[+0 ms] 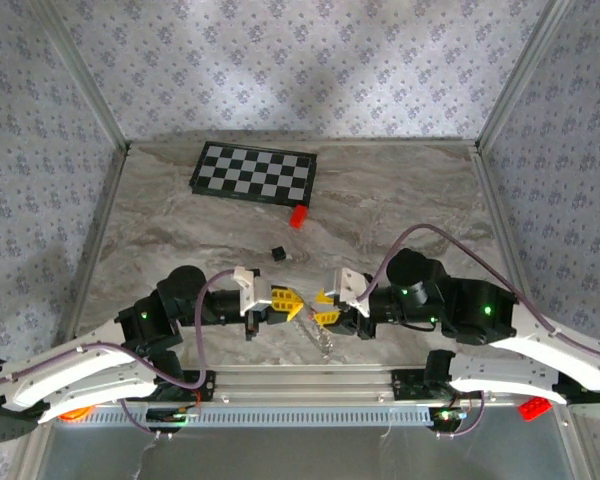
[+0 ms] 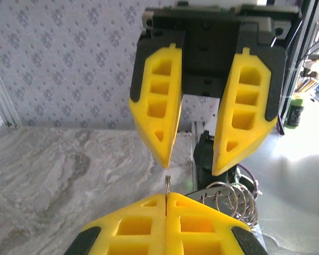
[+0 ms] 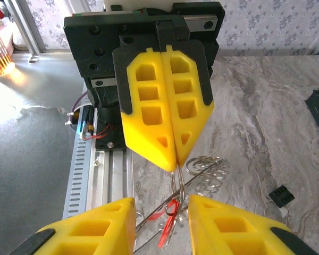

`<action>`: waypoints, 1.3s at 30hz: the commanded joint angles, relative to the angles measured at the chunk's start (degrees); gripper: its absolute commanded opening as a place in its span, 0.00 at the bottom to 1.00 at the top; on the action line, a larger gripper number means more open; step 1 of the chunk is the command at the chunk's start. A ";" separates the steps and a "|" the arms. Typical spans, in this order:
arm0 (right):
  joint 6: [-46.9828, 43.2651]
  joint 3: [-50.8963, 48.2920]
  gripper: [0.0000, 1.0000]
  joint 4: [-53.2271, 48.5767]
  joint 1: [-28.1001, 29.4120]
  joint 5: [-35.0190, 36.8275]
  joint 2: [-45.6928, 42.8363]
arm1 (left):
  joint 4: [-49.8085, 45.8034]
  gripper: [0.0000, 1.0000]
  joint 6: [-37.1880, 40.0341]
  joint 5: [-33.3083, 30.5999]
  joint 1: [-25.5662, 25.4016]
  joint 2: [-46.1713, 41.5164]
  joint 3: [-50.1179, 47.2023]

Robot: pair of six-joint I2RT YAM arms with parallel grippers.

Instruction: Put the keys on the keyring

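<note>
At the bottom, the left gripper (image 2: 166, 201) pinches the thin silvery metal keyring (image 2: 229, 197). The open right gripper (image 3: 160, 204) should softly grab the small red key (image 3: 169, 226).

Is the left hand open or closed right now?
Closed. The left hand has its yellow fingers pressed together with no gap, pinching a thin wire of the keyring.

The left claw (image 3: 174, 162) is moulded in matt yellow plastic; just beside it the keyring (image 3: 206, 171) is formed of shiny metal wire, over a smooth stone-patterned surface (image 3: 255, 106).
</note>
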 commanded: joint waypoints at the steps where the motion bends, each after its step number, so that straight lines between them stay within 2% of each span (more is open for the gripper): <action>1: 1.32 -1.27 0.32 2.68 -0.47 0.04 -1.38 | 7.39 0.00 -0.77 0.72 0.22 -0.89 -0.01; 14: 2.79 -3.14 0.31 7.66 -3.47 -1.52 -2.97 | 9.32 0.00 -1.10 2.59 0.15 -1.02 -0.48; 28: 2.64 -2.57 0.31 9.00 -4.91 -6.93 -1.32 | 11.60 0.00 -1.82 3.03 0.15 -0.94 -1.35; 39: 3.59 -6.10 0.34 10.47 -5.02 -4.74 -5.59 | 11.93 0.00 -1.84 4.24 0.19 -1.21 -0.92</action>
